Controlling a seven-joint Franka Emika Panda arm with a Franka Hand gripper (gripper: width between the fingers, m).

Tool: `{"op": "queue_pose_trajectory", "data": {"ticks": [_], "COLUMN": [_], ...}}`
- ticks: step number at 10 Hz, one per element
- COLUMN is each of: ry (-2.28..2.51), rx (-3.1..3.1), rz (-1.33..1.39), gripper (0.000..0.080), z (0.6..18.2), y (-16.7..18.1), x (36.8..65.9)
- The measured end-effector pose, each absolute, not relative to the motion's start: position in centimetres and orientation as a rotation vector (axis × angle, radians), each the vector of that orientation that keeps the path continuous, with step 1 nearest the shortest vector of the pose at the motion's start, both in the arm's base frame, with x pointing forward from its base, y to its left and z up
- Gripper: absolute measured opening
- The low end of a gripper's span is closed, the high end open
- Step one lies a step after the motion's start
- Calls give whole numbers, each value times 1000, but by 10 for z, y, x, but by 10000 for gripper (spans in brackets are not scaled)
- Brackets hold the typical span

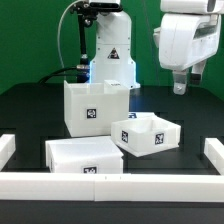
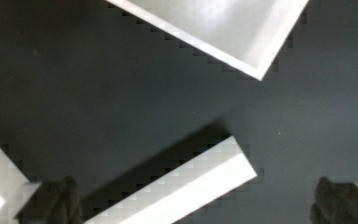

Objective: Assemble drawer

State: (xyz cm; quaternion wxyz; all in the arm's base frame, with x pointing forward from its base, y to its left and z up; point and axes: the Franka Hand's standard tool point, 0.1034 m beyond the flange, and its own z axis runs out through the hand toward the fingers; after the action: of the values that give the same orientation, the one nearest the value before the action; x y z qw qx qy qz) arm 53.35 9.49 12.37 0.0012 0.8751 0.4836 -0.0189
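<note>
The gripper [image 1: 180, 87] hangs in the upper right of the exterior view, well above the black table [image 1: 190, 120] and touching nothing. Its arm is cut off by the top edge of the frame. From this side the fingers show apart and the gap between them is visible. The wrist view confirms it: two dark fingers [image 2: 51, 200] stand far apart at opposite sides with only table and a white strip lying on it between them, so the jaws are spread wide and hold nothing.

The drawer lies in three loose pieces. The casing [image 1: 95, 110] stands upright at the frame's centre, in front of the robot base [image 1: 110, 60], whose lower part it hides. The open tray [image 1: 150, 133] sits just beside it, toward the exterior view's right and lower in the frame, hollow side up. The second tray [image 1: 85, 155] lies at lower left with a closed face on top, its inside hidden; no knob can be made out on either tray. The front rail [image 1: 110, 183] partly covers its near edge.

In the wrist view a white panel [image 2: 211, 30] and a white strip [image 2: 176, 185] are cut off by the frame; I cannot tell which pieces they belong to.
</note>
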Motion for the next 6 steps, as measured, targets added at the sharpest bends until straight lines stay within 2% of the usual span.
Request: {"op": "queue_pose_trajectory", "data": {"ticks": [4,6], "ry": [1492,1445], "rx": [2755,2777], "rz": [-37,-2], "gripper": [650,650], "z": [121,98], "y": [91,65], "x": [534,517]}}
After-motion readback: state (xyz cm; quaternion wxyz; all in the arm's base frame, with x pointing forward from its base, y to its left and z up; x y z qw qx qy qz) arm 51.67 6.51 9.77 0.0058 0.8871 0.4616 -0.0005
